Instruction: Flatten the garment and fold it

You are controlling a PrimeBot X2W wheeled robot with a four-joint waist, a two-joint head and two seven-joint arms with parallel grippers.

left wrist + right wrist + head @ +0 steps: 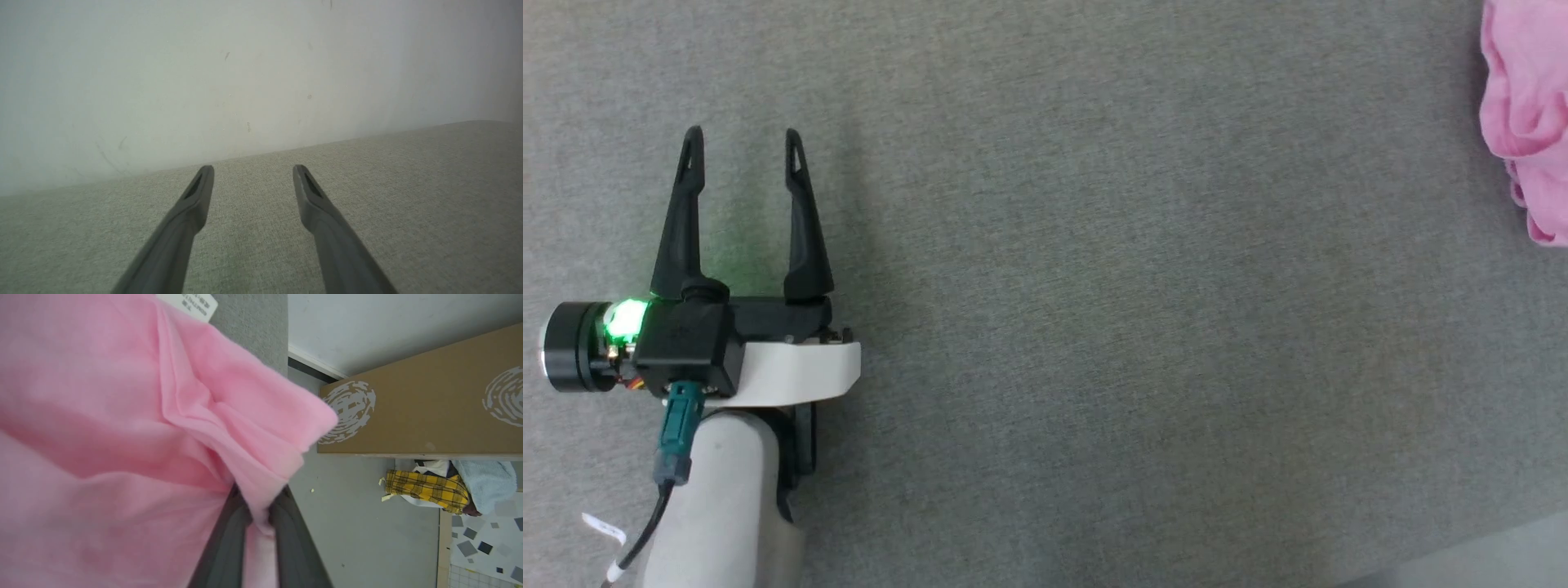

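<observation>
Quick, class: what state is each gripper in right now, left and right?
Left gripper: open, holding nothing.
Right gripper: closed on the garment.

The left gripper (743, 135), its two long dark fingers spread apart, hovers over a grey woven fabric surface (1135, 327). A crumpled light pink cloth garment (1527, 106) lies well apart to the gripper's right.

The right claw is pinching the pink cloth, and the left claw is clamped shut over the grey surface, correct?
Not quite. The left gripper is open, its two fingers spread apart over the grey surface, as the head view shows. The right gripper is indeed pinching the pink garment.
</observation>
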